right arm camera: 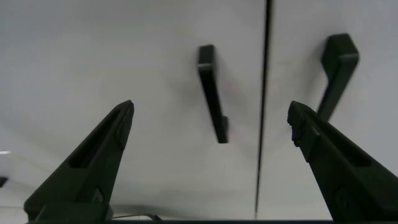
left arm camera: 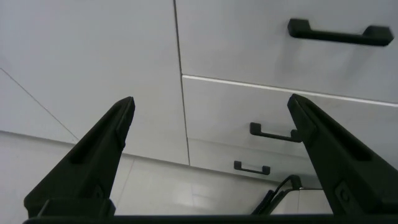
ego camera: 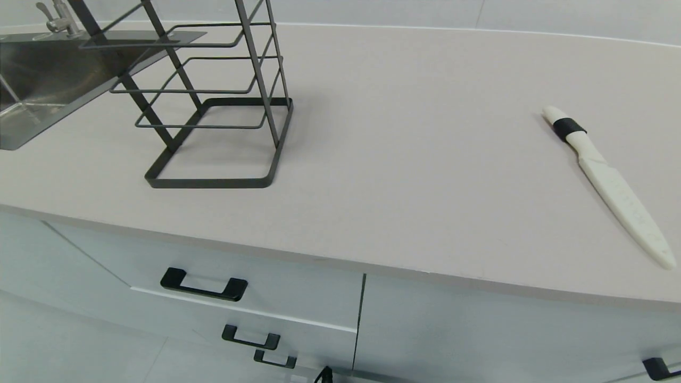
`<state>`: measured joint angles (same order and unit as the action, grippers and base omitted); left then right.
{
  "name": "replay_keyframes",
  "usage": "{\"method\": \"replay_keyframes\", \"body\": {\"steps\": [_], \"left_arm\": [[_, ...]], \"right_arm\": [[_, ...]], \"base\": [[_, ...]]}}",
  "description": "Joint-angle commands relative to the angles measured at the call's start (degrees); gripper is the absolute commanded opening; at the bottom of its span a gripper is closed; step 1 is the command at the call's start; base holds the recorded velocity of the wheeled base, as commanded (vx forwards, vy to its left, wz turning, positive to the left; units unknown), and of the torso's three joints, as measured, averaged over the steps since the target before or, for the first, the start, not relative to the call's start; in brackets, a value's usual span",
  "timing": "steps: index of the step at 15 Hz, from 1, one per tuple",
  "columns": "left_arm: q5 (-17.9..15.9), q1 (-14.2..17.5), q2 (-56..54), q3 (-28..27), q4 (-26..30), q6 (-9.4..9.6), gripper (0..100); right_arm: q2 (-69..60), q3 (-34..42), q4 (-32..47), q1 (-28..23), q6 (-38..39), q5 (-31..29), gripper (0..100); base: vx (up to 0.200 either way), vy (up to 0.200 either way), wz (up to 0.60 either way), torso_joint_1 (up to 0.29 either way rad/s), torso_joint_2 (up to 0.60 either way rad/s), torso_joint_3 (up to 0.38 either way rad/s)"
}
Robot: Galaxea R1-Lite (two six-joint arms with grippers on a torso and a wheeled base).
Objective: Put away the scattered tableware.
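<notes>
Ahead of your left gripper (left arm camera: 211, 102), between its 2 black tapering fingers, you face smooth pale cabinet fronts. There is 1 tall door panel and, past a thin vertical seam, a stack of drawers carrying 3 matte black bar handles (left arm camera: 339, 32). Those fingers stand spread wide apart, with nothing between them. Your right gripper (right arm camera: 210, 107) is spread just as wide and grips nothing. Before it lie 2 flat pale door panels split by a dark seam, with 1 angular black handle (right arm camera: 212, 93) on each side of that seam.

Up above those cabinet fronts, apart from both grippers, the white knife (ego camera: 606, 181) lies flat on the countertop (ego camera: 404, 159), out on your right gripper's side. It is long and slim. Its rounded handle end is ringed by 1 black band, and its broad blade narrows to a blunt tip pointing toward the counter's near edge. The countertop is a matte, even grey-beige slab with a thin straight edge.

Over on your left gripper's side stands a black wire rack (ego camera: 207, 183). It has a flat rectangular base frame with rounded corners and slanted uprights carrying thin horizontal rails. Beyond the rack, a brushed steel sink (ego camera: 48, 74) is sunk into the counter, with a metal faucet (ego camera: 58, 18) at its far rim.
</notes>
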<state>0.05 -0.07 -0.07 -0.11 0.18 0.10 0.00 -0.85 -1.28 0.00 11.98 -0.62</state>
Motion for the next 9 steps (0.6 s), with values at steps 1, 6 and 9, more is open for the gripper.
{"method": "replay_keyframes", "body": {"steps": [1, 6, 9], "left_arm": [[0.04, -0.01, 0.07, 0.02, -0.01, -0.01, 100], [0.04, -0.10, 0.07, 0.02, -0.01, -0.10, 100], [0.04, -0.01, 0.07, 0.02, -0.01, -0.10, 100]], "right_arm": [[0.09, -0.03, -0.04, 0.00, -0.03, 0.01, 100], [0.09, -0.03, -0.04, 0.00, -0.03, 0.01, 100], [0.09, -0.03, -0.04, 0.00, 0.06, 0.01, 100]], "base": [[0.000, 0.000, 0.00, 0.124, -0.10, -0.027], [0.000, 0.000, 0.00, 0.224, -0.42, -0.197], [0.000, 0.000, 0.00, 0.160, -0.46, -0.217]]}}
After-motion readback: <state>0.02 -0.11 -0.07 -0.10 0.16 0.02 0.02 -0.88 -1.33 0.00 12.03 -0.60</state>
